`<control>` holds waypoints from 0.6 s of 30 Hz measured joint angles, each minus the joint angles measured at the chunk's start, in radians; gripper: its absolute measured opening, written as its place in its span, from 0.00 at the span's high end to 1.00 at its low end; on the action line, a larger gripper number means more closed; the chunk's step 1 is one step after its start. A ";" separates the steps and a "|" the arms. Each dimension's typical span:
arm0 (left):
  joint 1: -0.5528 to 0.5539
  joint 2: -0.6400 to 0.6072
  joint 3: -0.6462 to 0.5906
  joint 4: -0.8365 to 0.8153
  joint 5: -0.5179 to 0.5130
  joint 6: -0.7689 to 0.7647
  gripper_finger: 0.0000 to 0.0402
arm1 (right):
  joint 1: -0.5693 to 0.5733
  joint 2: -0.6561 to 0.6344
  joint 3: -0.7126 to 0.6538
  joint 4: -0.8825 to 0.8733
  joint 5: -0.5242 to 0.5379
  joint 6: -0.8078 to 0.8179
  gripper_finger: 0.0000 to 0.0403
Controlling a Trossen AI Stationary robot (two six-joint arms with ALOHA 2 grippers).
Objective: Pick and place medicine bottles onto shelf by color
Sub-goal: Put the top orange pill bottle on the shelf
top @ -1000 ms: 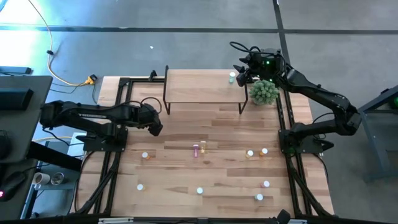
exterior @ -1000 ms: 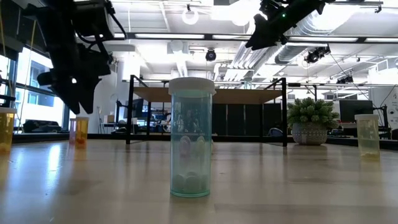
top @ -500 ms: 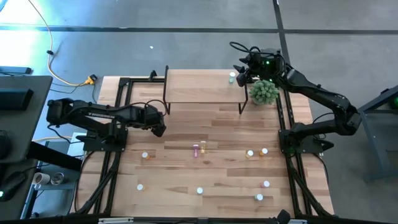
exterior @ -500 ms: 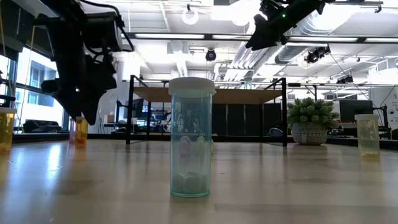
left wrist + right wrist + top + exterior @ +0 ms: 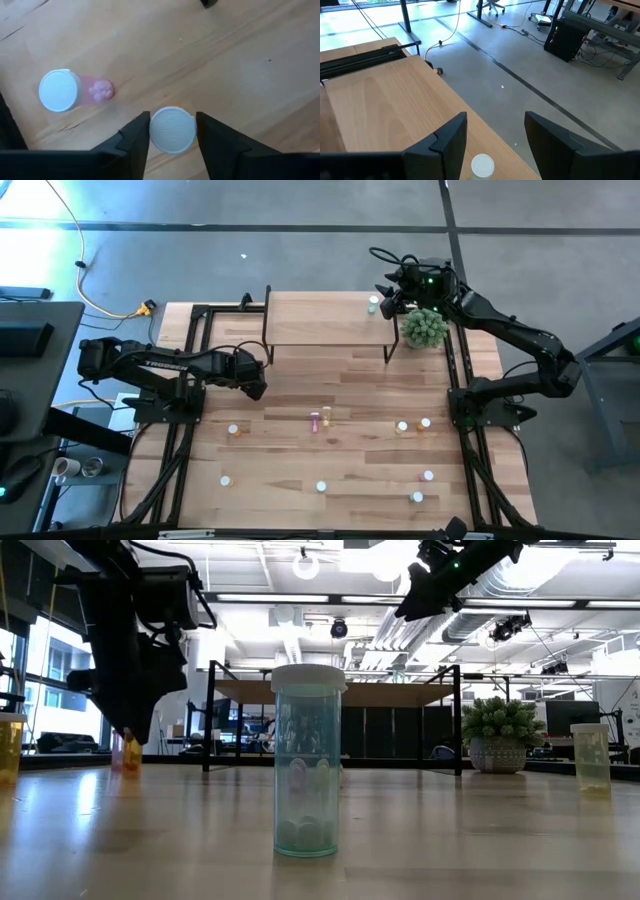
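We count ten medicine bottles (image 5: pixel 402 426) in the high view: nine on the tabletop (image 5: pixel 300 380) and one on the single shelf (image 5: pixel 320 320), which stands along the tabletop's far edge. The one on the shelf is a green bottle (image 5: pixel 373 302), upright near the shelf's far right corner. Of the nine on the tabletop, five sit in a loose row across the middle and four lie nearer the front edge. In the middle row a pink bottle (image 5: pixel 315 420) lies on its side, just beside a bottle (image 5: pixel 326 414) that also lies on its side and whose colour we cannot tell. One small green plant (image 5: pixel 424 328) stands beside the shelf's right end. The left end effector (image 5: pixel 257 388) hangs above the tabletop's left half, between the shelf and the middle row. Its fingers are drawn in to a narrow gap, closing on an upright orange bottle. In its wrist view the upright bottle's white cap lines up in that gap. The right end effector (image 5: pixel 385 298) hovers over the shelf's far right corner just beside the green bottle, fingers spread apart and empty.
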 joint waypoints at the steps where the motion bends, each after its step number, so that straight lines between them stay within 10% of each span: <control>1: 0.000 0.000 0.000 -0.001 0.000 0.002 0.67 | 0.000 0.000 0.000 0.000 0.000 0.000 0.53; 18: 0.000 -0.029 0.026 -0.047 0.042 0.082 0.72 | 0.000 0.000 0.000 0.000 0.000 0.000 0.53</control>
